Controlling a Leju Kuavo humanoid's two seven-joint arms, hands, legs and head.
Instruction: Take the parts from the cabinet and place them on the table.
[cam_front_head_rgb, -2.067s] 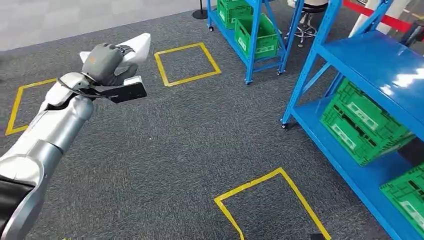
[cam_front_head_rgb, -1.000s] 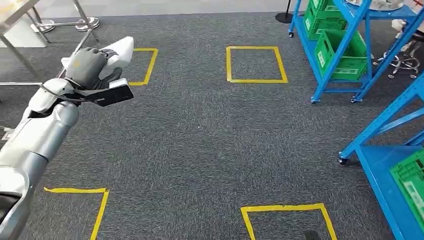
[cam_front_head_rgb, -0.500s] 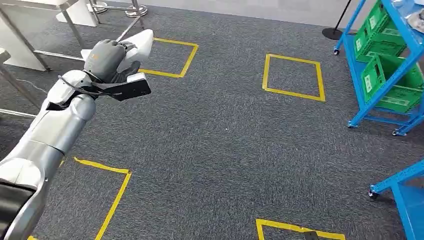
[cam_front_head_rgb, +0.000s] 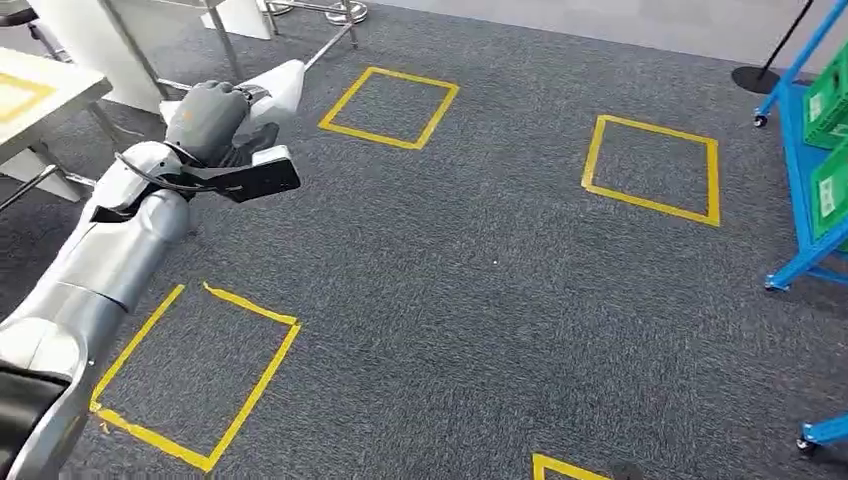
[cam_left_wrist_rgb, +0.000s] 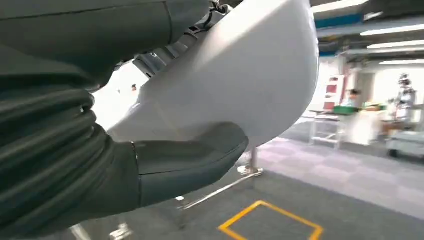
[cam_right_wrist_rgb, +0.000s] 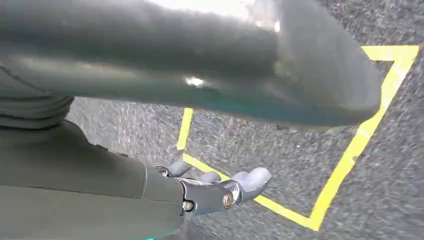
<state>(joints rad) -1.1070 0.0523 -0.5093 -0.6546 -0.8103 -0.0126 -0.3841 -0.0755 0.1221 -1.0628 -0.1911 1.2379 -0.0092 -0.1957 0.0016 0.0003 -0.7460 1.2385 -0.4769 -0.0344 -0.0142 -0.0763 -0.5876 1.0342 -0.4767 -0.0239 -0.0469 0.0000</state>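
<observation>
White part (cam_front_head_rgb: 272, 88): held up over the grey carpet (cam_front_head_rgb: 480, 300), just right of the table (cam_front_head_rgb: 40, 95) corner in the head view.
Left hand (cam_front_head_rgb: 208, 118): wrapped tight around the white part, thumb (cam_left_wrist_rgb: 192, 159) pressed along its underside.
Table: pale top at the far left, metal legs behind the part.
Yellow tape squares (cam_front_head_rgb: 390, 107): well right of the table, on the carpet.
Right hand (cam_right_wrist_rgb: 220, 190): holds nothing, fingers slightly curled and apart, over a yellow tape line (cam_right_wrist_rgb: 350, 150).
Blue shelving (cam_front_head_rgb: 810, 140): far right of the table, with green crates.
</observation>
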